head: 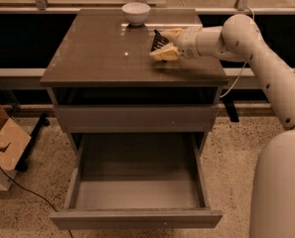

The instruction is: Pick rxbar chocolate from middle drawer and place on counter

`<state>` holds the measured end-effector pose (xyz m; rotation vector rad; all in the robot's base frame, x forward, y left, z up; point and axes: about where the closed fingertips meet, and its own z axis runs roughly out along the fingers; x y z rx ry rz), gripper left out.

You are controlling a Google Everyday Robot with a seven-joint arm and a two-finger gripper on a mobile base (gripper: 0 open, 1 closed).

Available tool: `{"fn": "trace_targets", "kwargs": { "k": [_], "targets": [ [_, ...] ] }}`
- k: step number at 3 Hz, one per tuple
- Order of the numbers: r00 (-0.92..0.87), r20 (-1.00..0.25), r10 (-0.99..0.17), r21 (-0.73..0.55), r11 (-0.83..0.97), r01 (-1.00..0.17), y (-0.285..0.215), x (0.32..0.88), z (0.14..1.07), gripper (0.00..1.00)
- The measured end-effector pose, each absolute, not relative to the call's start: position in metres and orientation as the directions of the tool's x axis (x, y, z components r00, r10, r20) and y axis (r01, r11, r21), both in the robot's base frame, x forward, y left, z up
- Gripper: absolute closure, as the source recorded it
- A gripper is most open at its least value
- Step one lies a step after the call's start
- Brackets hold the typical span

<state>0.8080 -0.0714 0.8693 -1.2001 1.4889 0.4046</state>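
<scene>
Nearest the camera, the middle drawer [137, 218] stands pulled fully out from the cabinet, its plain front facing forward and its pale grey floor in full view between tall sides. To its left on the speckled floor sits an open cardboard box [3, 145], with a dark cable [23, 192] trailing across the ground beside it. The robot's pale body [281, 187] fills the lower right corner.

Above the open drawer, the shallower drawer front [137, 118] is closed flush, with a dark gap between it and the top slab.

On the counter [97, 58], the arm [266, 68] reaches in from the right and ends low over the right rear part of the slab. The gripper [162, 44] points left, its two pale fingers [164, 54] opened wide around the rxbar chocolate [158, 40], which shows as a dark strip between them. The bar is thus over the counter, well apart from the drawer; whether its lower edge touches the surface cannot be told.

Farther back, a white bowl [136, 13] stands upright at the rear edge of the counter, left of the gripper and apart from it. Behind the cabinet runs a dark horizontal rail [18, 73].
</scene>
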Motion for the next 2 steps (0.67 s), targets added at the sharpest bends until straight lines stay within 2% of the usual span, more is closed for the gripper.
{"fn": "trace_targets", "kwargs": {
  "k": [1,2],
  "targets": [
    [0.144,-0.881,-0.45,-0.351,0.42,-0.837,-0.0683,0.8082,0.868,0.0],
    [0.144,-0.881,-0.45,-0.351,0.42,-0.837,-0.0683,0.8082,0.868,0.0]
  ]
}}
